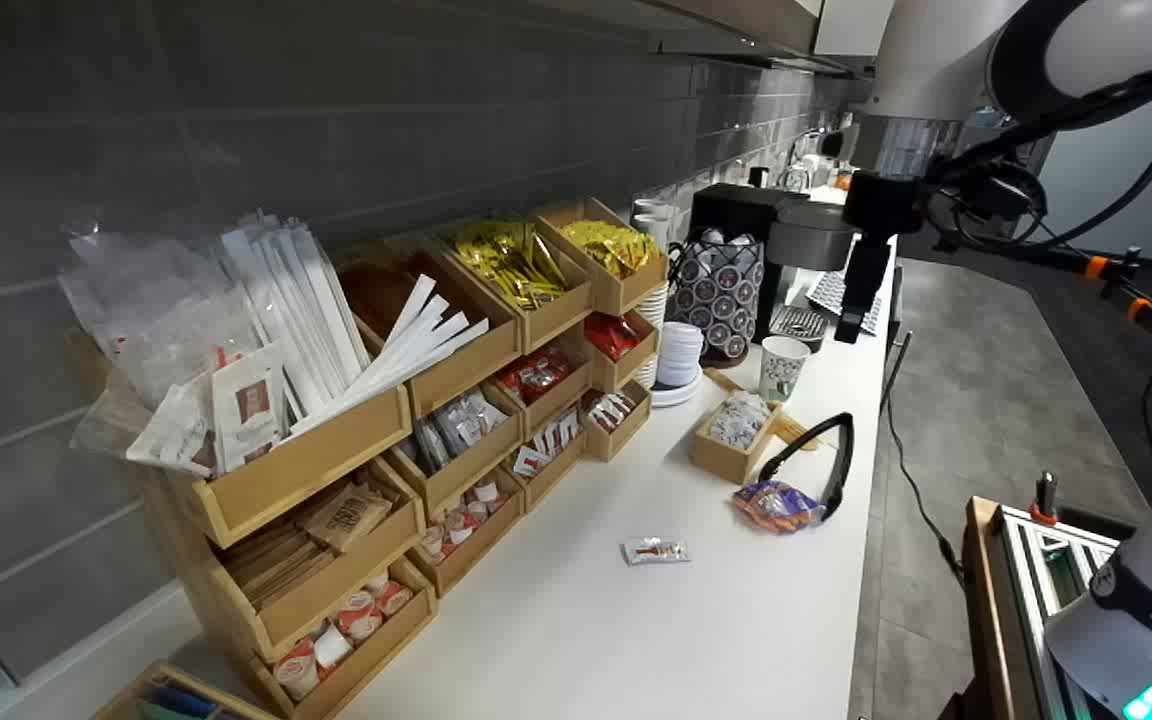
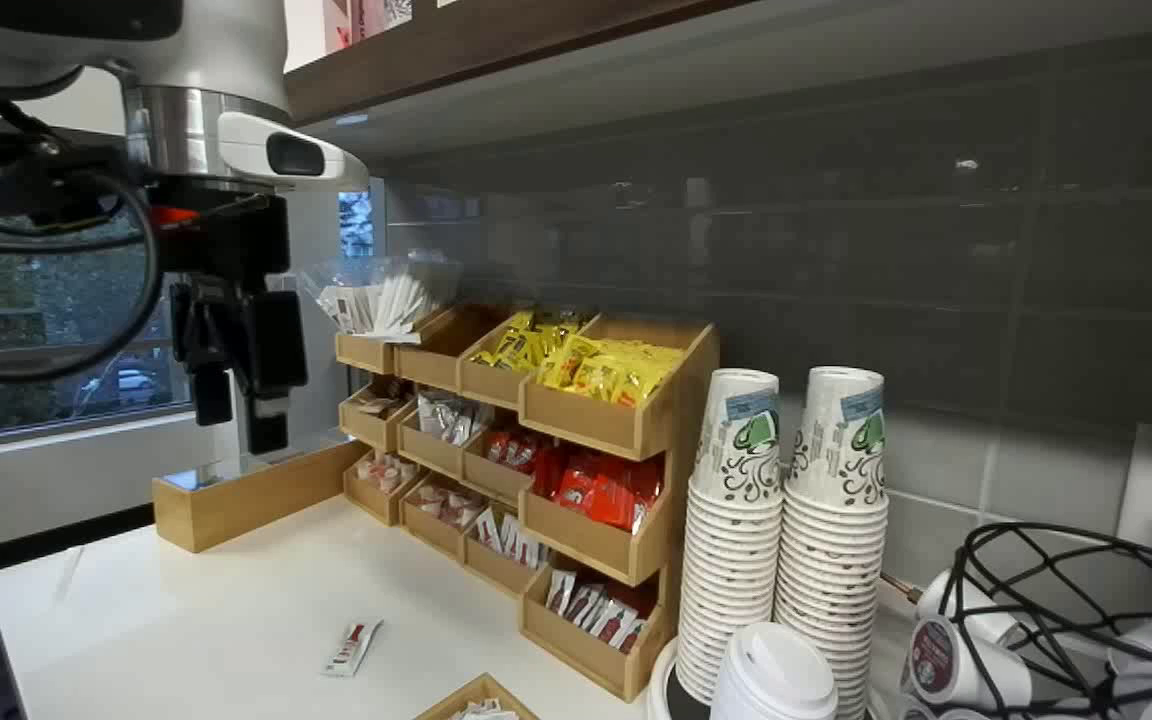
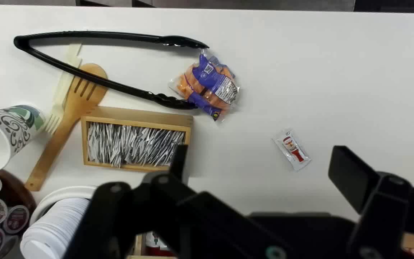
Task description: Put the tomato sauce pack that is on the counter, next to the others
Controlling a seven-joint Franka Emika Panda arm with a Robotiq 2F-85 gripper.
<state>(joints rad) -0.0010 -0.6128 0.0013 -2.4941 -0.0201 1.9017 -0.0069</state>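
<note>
Black two-fingered claw gapes wide above the long white tabletop

In the wrist view, one small flat white sachet with red print shows on the tabletop between the spread fingers. In an exterior view, it lies apart from the light wooden tiered organizer. In an exterior view, small red-and-white sachets stand in two of the organizer's bottom-row compartments.

White arm, black fingers
</note>
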